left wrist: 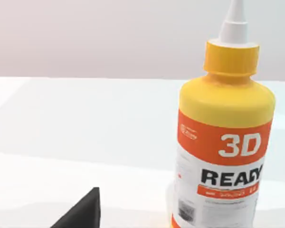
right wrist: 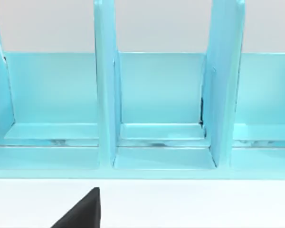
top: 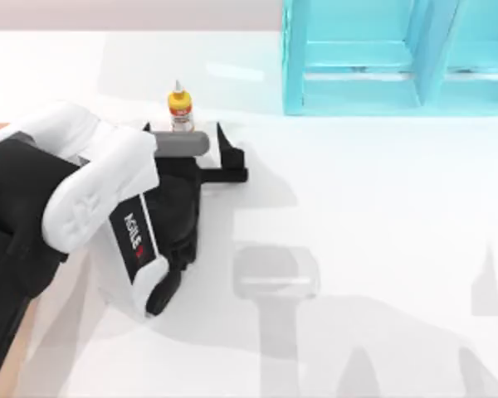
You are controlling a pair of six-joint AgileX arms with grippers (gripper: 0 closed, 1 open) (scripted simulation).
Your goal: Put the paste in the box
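Observation:
The paste (top: pixel 180 108) is a small yellow-orange squeeze bottle with a white nozzle and a red-and-white label, standing upright on the white table at the back left. My left gripper (top: pixel 183 131) is open just in front of it, one black fingertip on each side, not touching it. The left wrist view has the paste (left wrist: pixel 223 142) close up beside one black fingertip (left wrist: pixel 83 213). The box is in plain view at the back right; a light wooden strip (top: pixel 21 340) peeks out at the left edge. A black fingertip (right wrist: pixel 85 211) of my right gripper sits well off centre, so the jaws stand open.
The turquoise-blue box stands at the back right, and the right wrist view faces its open compartments (right wrist: pixel 161 95). White tabletop (top: pixel 365 232) stretches across the middle and right, crossed by arm shadows.

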